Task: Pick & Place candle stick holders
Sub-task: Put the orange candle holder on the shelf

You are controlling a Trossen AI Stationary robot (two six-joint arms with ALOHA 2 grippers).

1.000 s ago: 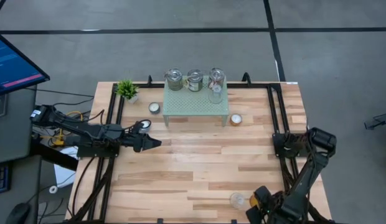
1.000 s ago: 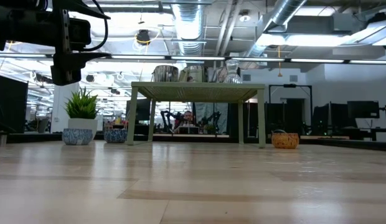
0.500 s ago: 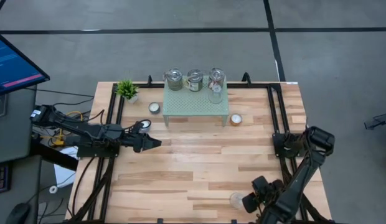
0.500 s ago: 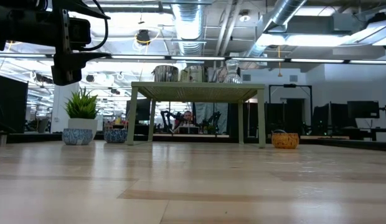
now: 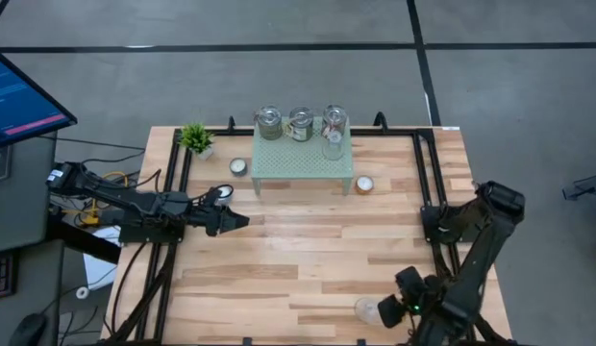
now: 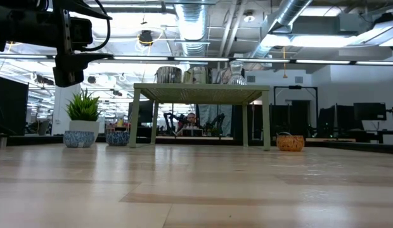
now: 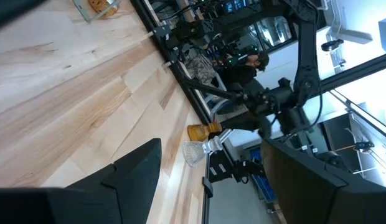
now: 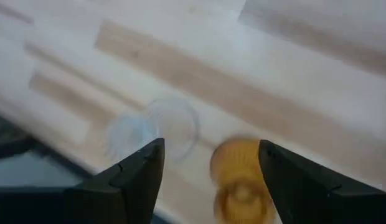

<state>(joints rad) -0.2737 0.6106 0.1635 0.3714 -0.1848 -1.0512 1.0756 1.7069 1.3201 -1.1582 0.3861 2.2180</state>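
- You have three silvery glass jars (image 5: 299, 123) standing upright in a row on top of the pale green mesh stand (image 5: 303, 163).
- A low white tealight cup (image 5: 238, 166) sits just left of that stand; an orange one (image 5: 363, 185) just right.
- Well in front of the stand, a clear glass cup (image 5: 366, 309) and an amber cup (image 8: 238, 175) lie near the worktop's front edge.

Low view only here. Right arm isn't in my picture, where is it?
Observer: The right gripper is at the table's near right edge, next to a clear cup.
Operator: Holding anything?
Observer: No. Its wrist view shows the fingers spread, with an amber cup on the table under the gap.
Operator: Left fingers?
Observer: The left gripper is open and empty, left of centre, in front of the stand.
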